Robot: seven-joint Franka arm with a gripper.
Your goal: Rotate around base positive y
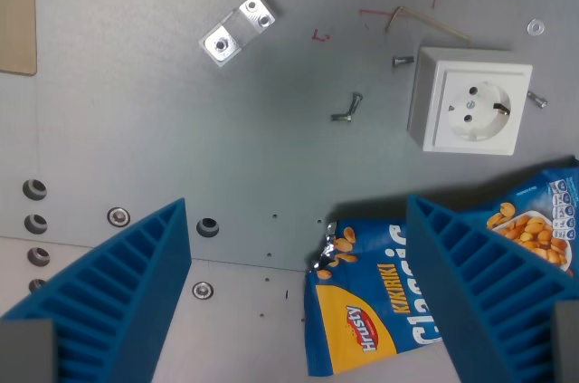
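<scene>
**Over the grey plate, jaws wide, rotation progress anyone's guess**

Above the metal table is where my wrist cam is parked right now, looking pretty much straight down. The gripper is spread wide with nothing between the blue ribbed fingers, so it's empty. The job is just a rotation about the base's y axis, so the "thing" here is really the arm itself, no object to grab. From one frame I honestly can't judge how much of the turn is done. The view looks near top-down, with maybe a slight tilt, so my guess is most of the rotation is left, but that's a guess.

Readable stuff: the snack bag lying under the right finger says "Hrusty", "KIKIRIKI" and part of "Classic", with peanuts pictured. The white wall socket has no writing I can make out. There's also an aluminium bracket, loose screws, and a red scribble I can't read.
</scene>
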